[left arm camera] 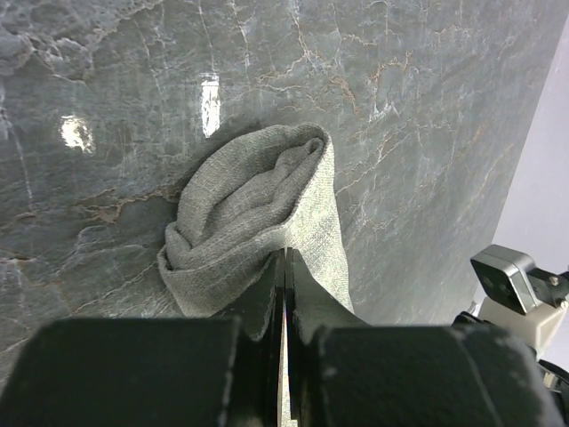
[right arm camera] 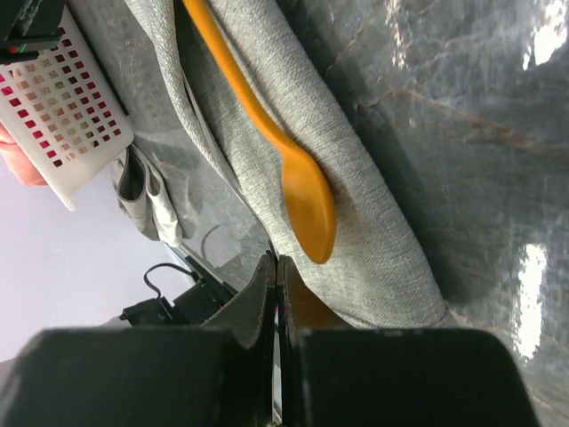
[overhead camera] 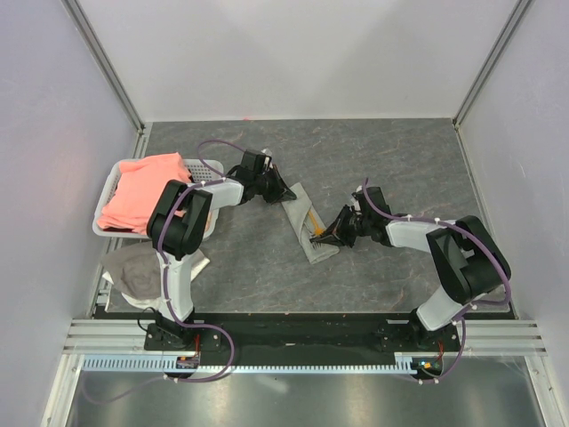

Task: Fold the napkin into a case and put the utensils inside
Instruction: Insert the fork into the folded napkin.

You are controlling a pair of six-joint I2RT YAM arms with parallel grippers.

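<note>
A grey, marbled worktop (overhead camera: pixel 382 160) fills the floor of a white-walled booth, and the case (overhead camera: pixel 300 209) lies near its middle. Well left of the case stands a white basket (overhead camera: pixel 206 166) with a pink cloth (overhead camera: pixel 142 191) heaped in it. Nearer the arm bases than the basket, also left of the case, a whitish rag (overhead camera: pixel 133 271) lies crumpled.

The case is a narrow oblong of light grey cloth, set slantwise. Its far end is bunched into loose folds.

The left pincer (overhead camera: pixel 286 191) sits at that far end, clenched on a fold of the case. The right pincer (overhead camera: pixel 327 236) is at the near end, its fingers pressed tight together at the cloth's edge. I cannot tell whether cloth is nipped between them.

The orange spoon (right arm camera: pixel 307 191) lies lengthwise in a crease of the case. Its bowl is bare and points toward the right pincer.
</note>
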